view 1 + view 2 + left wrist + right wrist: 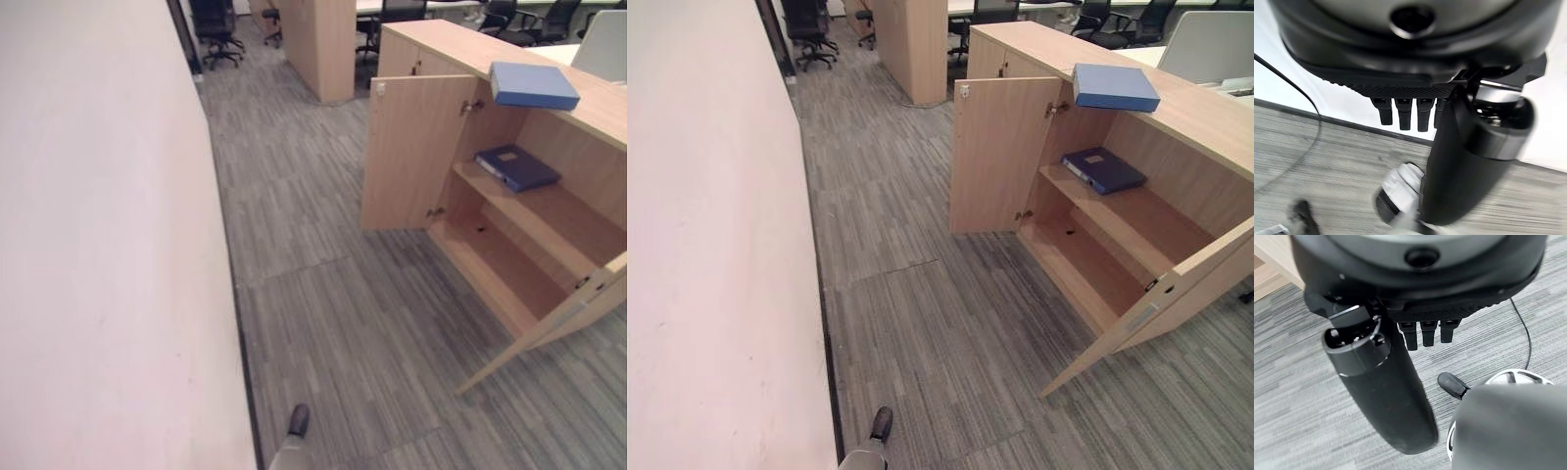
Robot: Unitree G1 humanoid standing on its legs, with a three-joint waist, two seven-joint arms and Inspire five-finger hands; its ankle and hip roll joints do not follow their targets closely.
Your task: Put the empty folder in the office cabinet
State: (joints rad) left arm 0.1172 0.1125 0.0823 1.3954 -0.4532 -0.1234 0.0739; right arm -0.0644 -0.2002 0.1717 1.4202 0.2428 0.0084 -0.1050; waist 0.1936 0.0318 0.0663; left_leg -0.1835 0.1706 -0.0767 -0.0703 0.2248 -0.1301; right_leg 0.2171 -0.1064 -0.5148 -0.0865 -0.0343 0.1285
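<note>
Left eye view gives you the layout: the light blue folder (534, 85) lies flat on the cabinet top (460, 44), its front corner jutting a little past the edge above the open compartment; its long axis runs roughly along the cabinet's length; a dark blue binder (517, 166) rests on the upper shelf (549, 211) just below it; both doors (416, 152) stand swung wide. The cabinet sits ahead and off to your right, well apart from both hands, so the right arm looks the nearer one for the reach, and you will likely have to step closer first. In its wrist view, the right hand (1427, 330) hangs over the carpet (333, 294) with its fingers (1429, 332) straight and relaxed, holding nothing; the left hand (1403, 110), by the white wall (98, 245), is likewise slack and empty.
</note>
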